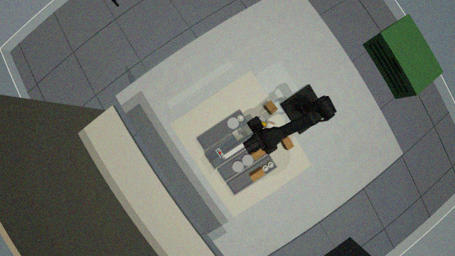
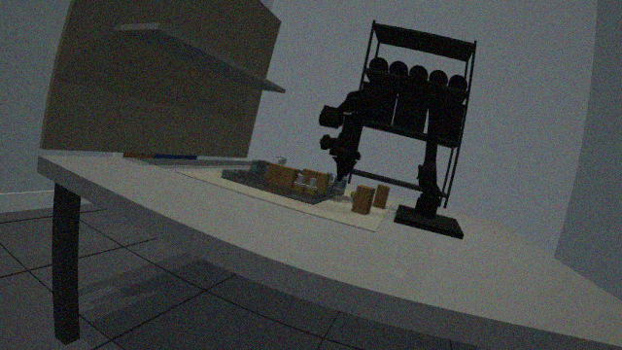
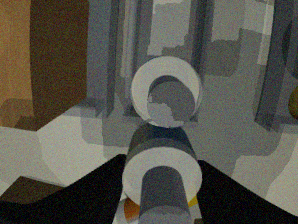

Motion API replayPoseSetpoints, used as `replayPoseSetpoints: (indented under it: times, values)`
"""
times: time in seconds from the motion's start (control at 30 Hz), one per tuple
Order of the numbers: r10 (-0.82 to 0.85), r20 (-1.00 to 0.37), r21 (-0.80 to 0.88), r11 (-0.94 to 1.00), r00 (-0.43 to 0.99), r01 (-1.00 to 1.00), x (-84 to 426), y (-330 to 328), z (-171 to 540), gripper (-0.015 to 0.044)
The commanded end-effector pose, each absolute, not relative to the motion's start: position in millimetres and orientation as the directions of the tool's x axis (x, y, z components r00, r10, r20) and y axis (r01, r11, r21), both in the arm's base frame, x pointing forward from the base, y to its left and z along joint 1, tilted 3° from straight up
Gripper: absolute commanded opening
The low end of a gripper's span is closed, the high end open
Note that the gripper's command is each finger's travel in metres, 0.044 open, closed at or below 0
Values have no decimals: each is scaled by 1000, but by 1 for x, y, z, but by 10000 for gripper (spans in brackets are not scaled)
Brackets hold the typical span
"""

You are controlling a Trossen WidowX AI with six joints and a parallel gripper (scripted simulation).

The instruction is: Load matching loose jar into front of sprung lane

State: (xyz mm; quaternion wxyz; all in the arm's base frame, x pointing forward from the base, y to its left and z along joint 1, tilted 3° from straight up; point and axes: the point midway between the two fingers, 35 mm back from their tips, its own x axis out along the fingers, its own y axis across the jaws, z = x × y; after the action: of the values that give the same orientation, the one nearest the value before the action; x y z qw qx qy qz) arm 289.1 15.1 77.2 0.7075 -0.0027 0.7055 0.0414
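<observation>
My gripper (image 1: 249, 144) (image 2: 342, 178) (image 3: 161, 164) is shut on a jar (image 3: 162, 175) with a white ring top, a grey knob and a dark blue body. The jar is upright between the fingertips, just in front of the sprung lane's front end. The jar in the lane (image 3: 140, 92) has a similar white ring top and grey knob. It stands at the lane's front, directly ahead of the held jar; whether they touch cannot be told. The pusher's white strip (image 1: 233, 151) runs behind it, with a red dot near its back end. The held jar's base and the low front stop are hidden.
A brown box (image 1: 258, 153) (image 3: 57, 60) stands in the neighbouring lane, taller than the lane wall. Two loose brown blocks (image 1: 270, 107) (image 1: 287, 143) stand in front of the rack. Round-topped items (image 1: 233, 123) (image 1: 247, 160) stand in other lanes. A yellow object (image 1: 264, 124) lies near the gripper.
</observation>
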Motion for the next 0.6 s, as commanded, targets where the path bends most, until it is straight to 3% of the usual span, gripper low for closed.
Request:
replayPoseSetpoints:
  times: [0.0,0.57]
  values:
    - [59,-998,57,996,20,-64,296,16,79,0]
    - [59,-998,57,996,21,-64,301,16,79,0]
